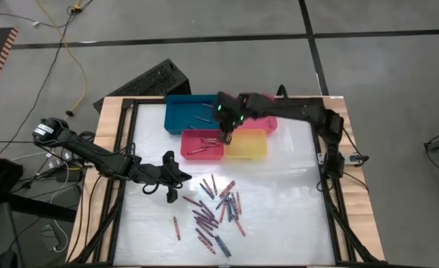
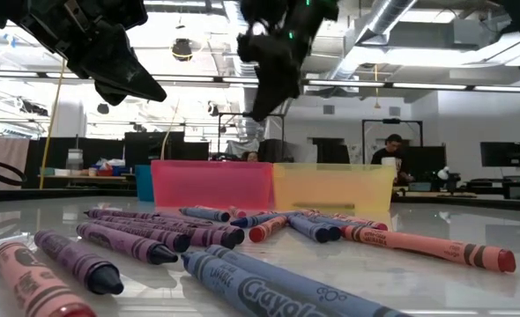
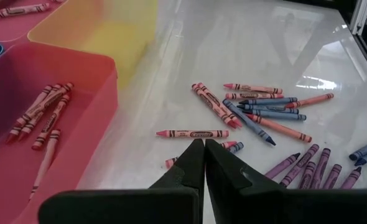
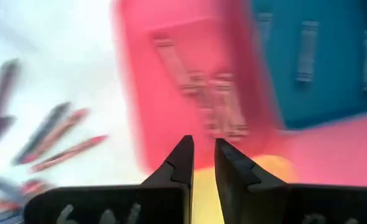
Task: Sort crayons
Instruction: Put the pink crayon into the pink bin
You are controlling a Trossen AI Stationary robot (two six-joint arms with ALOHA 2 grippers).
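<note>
White table [image 1: 279, 201], loose crayons [image 1: 216, 212], four trays [image 1: 204, 145]

The left gripper [image 3: 204, 144] is seen with its two dark fingers [image 3: 190, 163] pressed together, nothing between them, above a glossy white table [image 3: 246, 43]. Just past the fingertips, at 12 o'clock, a pink crayon [image 3: 193, 133] is laid crosswise. Towards 2 o'clock a loose cluster of crayons [image 3: 261, 109], pink, red and blue, is spread on the table, and purple crayons [image 3: 311, 167] are fanned out at 3 o'clock. At 9 to 10 o'clock a red tray [image 3: 102, 112] is set, with several red crayons [image 3: 41, 115] lying in it. Beyond it, at 11 o'clock, a yellow tray [image 3: 109, 28] is placed touching the red one.
</note>
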